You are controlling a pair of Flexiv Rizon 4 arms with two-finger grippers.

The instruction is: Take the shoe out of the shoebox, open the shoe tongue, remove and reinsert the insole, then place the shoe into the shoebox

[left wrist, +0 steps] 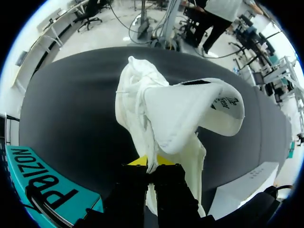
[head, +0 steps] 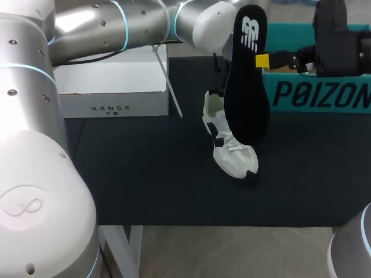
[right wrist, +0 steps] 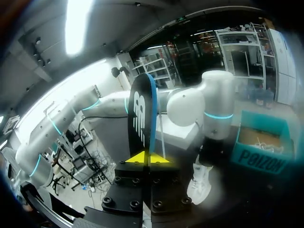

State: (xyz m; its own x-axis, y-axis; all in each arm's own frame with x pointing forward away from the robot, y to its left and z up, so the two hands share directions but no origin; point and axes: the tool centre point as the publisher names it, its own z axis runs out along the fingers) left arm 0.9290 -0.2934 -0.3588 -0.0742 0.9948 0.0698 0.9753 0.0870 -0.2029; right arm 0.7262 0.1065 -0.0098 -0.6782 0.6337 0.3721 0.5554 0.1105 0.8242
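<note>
The right end effector (head: 264, 61) clamps the black insole (head: 246, 75) upright just above the shoe (head: 232, 153). The left end effector (left wrist: 151, 164) pinches the shoe's opening edge, probably steadying it on the table (head: 145, 174) for reinsertion.

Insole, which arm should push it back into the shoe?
The right arm, probably. The right pincer already grips the black insole, held upright by the white shoe. The left pincer is busy pinching the shoe.
</note>
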